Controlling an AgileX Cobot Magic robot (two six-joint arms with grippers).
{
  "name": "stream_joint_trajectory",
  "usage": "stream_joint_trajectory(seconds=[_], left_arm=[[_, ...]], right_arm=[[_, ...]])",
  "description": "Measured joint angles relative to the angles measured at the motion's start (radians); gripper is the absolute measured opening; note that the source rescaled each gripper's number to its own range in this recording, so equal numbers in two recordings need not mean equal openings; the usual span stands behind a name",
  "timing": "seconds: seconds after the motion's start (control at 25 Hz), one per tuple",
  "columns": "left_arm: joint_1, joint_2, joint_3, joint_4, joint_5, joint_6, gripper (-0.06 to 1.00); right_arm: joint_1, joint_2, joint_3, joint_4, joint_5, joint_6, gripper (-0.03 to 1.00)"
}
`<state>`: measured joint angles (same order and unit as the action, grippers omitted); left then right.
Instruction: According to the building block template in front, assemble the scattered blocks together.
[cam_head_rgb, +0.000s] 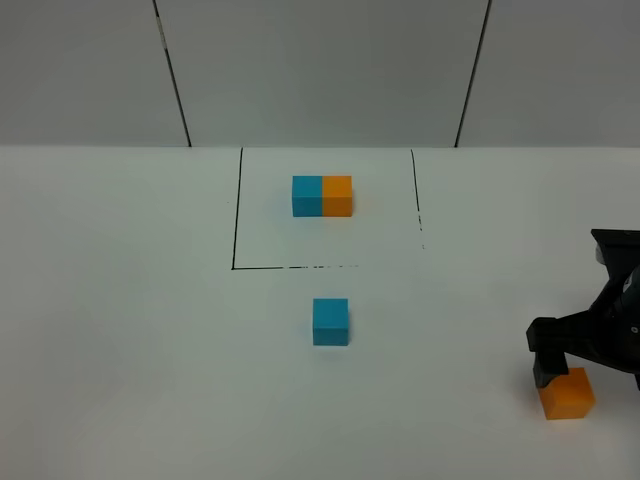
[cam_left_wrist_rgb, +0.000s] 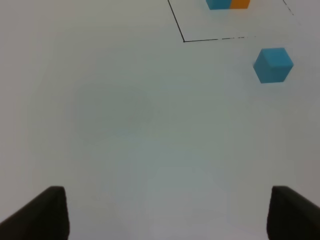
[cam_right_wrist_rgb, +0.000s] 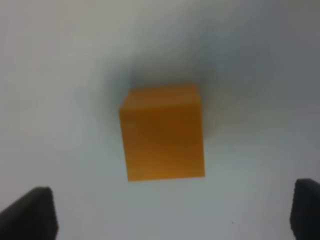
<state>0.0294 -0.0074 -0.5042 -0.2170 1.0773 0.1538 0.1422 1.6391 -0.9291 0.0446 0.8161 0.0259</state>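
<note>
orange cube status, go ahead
Right gripper open, poised at orange cube, no grip. Left gripper open, empty. Blue cube alone, outside frame of template. Nothing between the cubes.

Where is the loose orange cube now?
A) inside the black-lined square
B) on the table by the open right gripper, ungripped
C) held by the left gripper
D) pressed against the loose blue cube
B: the orange cube sits on the table before the right gripper, jaws open and clear of it, far from the blue cube.
</note>
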Motion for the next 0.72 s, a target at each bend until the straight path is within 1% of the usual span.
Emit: stream_joint_trajectory(seconds=[0.16,0.28,0.48,0.6,0.72], left_arm=[[0.000,0.000,0.000,0.000,0.000,0.000,0.68],[0.000,0.000,0.000,0.000,0.000,0.000,0.68],[0.000,0.000,0.000,0.000,0.000,0.000,0.68],[0.000,0.000,0.000,0.000,0.000,0.000,0.68],[0.000,0.000,0.000,0.000,0.000,0.000,0.68]], right_arm=[[0.000,0.059,0.000,-0.001,-0.035,0.000,0.85],[0.000,0.088,0.028,-0.004,-0.083,-0.009,0.84],[0.000,0.094,0.103,-0.008,-0.169,-0.046,0.84],[0.000,0.097,0.115,-0.008,-0.217,-0.069,0.83],[0.000,0.099,0.117,-0.008,-0.244,-0.076,0.83]])
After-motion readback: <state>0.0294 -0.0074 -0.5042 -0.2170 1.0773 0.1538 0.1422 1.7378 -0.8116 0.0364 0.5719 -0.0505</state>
